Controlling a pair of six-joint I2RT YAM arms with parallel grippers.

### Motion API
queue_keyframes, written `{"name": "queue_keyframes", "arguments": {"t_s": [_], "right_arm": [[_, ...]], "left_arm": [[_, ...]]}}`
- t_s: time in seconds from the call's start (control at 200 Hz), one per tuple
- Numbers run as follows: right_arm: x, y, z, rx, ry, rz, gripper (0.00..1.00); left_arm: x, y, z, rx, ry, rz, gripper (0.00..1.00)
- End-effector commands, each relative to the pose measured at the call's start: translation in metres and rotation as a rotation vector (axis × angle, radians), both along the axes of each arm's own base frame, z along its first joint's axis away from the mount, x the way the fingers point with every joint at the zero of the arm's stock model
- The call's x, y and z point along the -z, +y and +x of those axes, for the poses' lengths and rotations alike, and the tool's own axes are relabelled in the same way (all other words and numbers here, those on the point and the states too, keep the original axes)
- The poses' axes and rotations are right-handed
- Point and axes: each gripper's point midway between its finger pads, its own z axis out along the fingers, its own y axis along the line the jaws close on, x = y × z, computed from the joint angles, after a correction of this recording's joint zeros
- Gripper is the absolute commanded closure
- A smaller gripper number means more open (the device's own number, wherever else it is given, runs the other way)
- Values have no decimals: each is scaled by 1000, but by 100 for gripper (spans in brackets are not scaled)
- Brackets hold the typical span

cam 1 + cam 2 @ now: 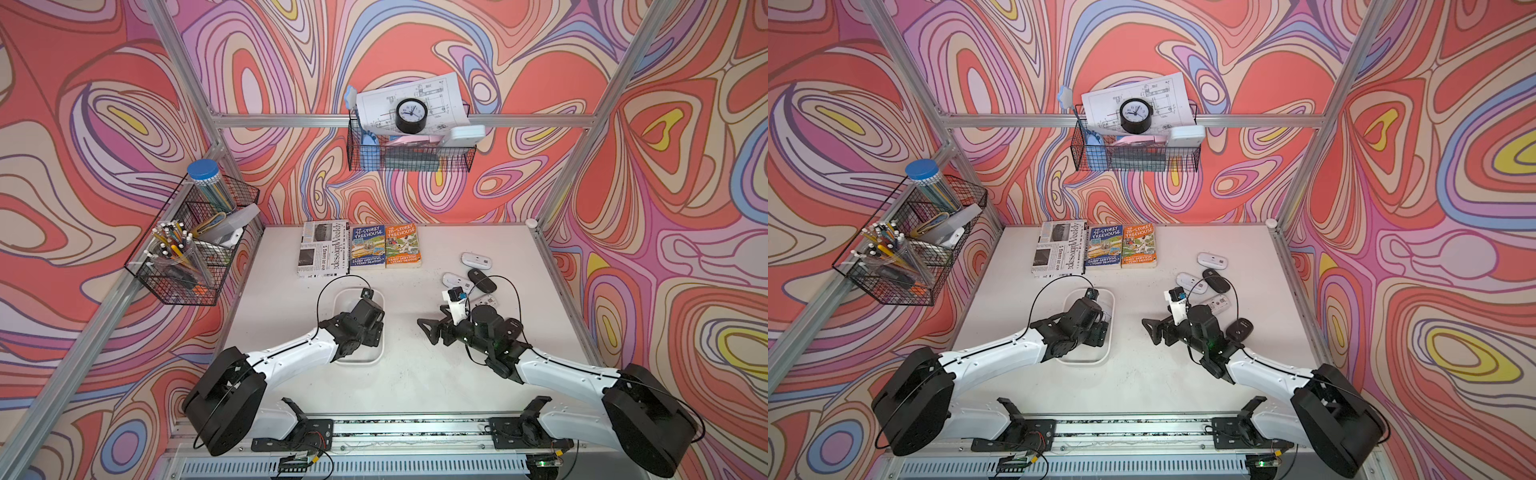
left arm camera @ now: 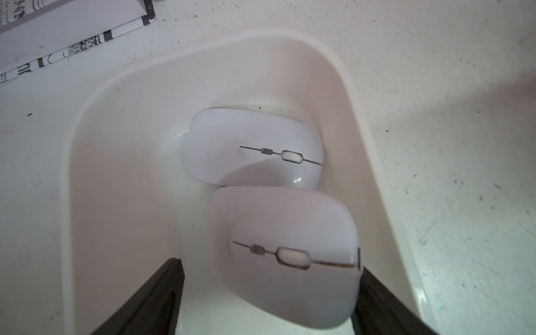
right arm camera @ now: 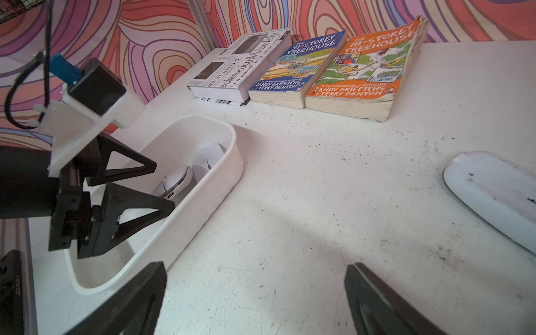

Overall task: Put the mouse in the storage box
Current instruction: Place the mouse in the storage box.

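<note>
- Nearest, along the lower edge of the right wrist view, the right tool (image 3: pixel 256 266) is seen spread wide over the bare surface (image 3: pixel 290 203), with nothing between its fingers.
- At the left of that frame, the left tool (image 3: pixel 165 187) is poised, also spread, over the storage box (image 3: pixel 208 197).
- Two white mice are contained in the box. The near mouse (image 2: pixel 285 255) is framed by the spread fingers at the lower centre of the left wrist view. The far mouse (image 2: pixel 252 148) is seen just above it, its edge overlapped.
- Right of centre in both top views, loose mice (image 1: pixel 477 260) are scattered on the surface.
- Three books (image 1: pixel 368 247) are lined up along the far edge.
</note>
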Motion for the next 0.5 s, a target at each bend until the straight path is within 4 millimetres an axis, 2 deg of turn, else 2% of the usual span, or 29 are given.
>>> {"name": "queue_keyframes", "arguments": {"t_s": [0.0,0.23,0.496], "right_arm": [[-2,-3,4,23,-3,-6,2],[-1,-2,4,20,6,-11,2],[-10,-3,8,35,19,-18,2]], "left_arm": [[5,-1,-8,0,35,-20,14],[4,-3,-10,-3,38,-44,10],[-14,-7,-7,-2,10,-78,7]]}}
